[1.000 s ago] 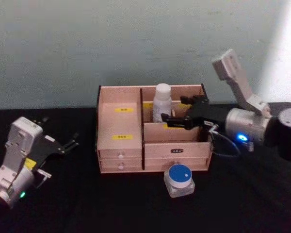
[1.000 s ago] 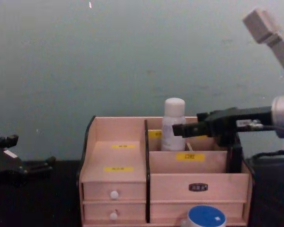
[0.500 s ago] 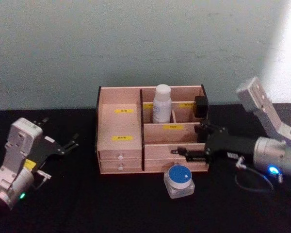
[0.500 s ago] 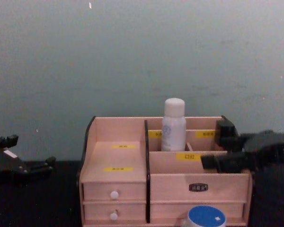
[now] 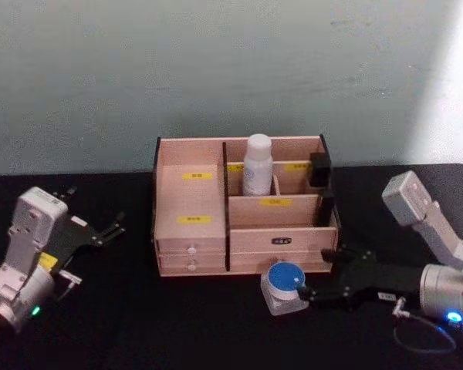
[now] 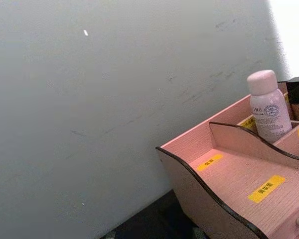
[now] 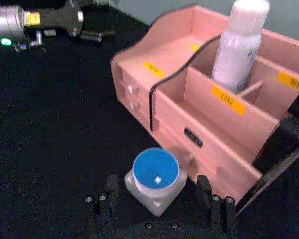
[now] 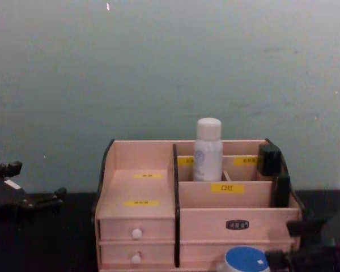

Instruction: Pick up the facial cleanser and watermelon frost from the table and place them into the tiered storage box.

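The tiered storage box [image 5: 191, 202] [image 8: 139, 190] [image 7: 175, 59] [image 6: 229, 174] stands mid-table against the wall. A white capped bottle [image 5: 257, 164] [image 8: 207, 150] [image 7: 237, 45] [image 6: 267, 107] stands upright in its back compartment. A squat clear jar with a blue lid [image 5: 285, 287] [image 8: 246, 261] [image 7: 155, 178] sits on the table before the drawers. Which of them is the facial cleanser or the watermelon frost I cannot tell. My right gripper [image 5: 315, 279] [image 7: 157, 184] [image 8: 283, 245] is low at the table, open, just to the right of the jar, its fingers not yet around it. My left gripper [image 5: 92, 210] [image 8: 24, 192] rests open at the far left.
The tabletop [image 5: 139, 324] is black, with a pale wall close behind the box. Two small white-knobbed drawers [image 8: 136, 233] face me at the box's lower left. The left arm's gripper [image 7: 70, 17] lies far off across the table from the jar.
My right gripper has left the box's back compartments, dropping down and forward to the table, and now approaches the blue-lidded jar. The white bottle stays in the box. The left arm is still.
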Robot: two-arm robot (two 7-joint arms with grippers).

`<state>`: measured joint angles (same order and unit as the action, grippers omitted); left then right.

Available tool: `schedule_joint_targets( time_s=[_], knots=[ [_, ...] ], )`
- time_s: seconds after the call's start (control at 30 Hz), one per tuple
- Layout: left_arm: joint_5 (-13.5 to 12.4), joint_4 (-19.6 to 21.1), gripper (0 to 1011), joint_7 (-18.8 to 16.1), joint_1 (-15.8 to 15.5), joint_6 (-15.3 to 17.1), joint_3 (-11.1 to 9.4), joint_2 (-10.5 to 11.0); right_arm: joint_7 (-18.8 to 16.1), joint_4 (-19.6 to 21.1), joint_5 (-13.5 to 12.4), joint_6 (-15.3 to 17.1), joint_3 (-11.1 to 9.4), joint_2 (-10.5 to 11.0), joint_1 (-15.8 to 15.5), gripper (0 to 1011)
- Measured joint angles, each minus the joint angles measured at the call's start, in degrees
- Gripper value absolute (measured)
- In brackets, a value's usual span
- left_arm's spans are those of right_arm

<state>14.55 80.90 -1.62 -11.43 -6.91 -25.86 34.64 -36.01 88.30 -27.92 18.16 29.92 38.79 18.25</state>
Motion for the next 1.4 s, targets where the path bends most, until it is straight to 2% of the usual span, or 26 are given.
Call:
schedule_joint_targets(
  time_s=[0.23, 0.5, 0.9, 1.4],
  knots=[
    [0.00, 0.00, 1001, 0.00, 0.00, 0.00, 0.00, 0.00, 0.65, -0.44, -0.04, 0.79, 1.37, 0.32, -0.37, 1000],
    [0.00, 0.00, 1001, 0.00, 0.00, 0.00, 0.00, 0.00, 1.26, -1.90, 0.26, 1.04, 2.63, -0.58, 0.44, 1000],
    [0.00, 0.00, 1001, 0.00, 0.00, 0.00, 0.00, 0.00, 1.54, -5.02, 1.75, 0.75, 4.30, -3.12, 2.86, 1000],
    [0.00, 0.00, 1001, 0.00, 0.00, 0.00, 0.00, 0.00, -0.01, -8.19, 3.39, -0.30, 6.11, -5.78, 5.95, 1000]
  ],
)
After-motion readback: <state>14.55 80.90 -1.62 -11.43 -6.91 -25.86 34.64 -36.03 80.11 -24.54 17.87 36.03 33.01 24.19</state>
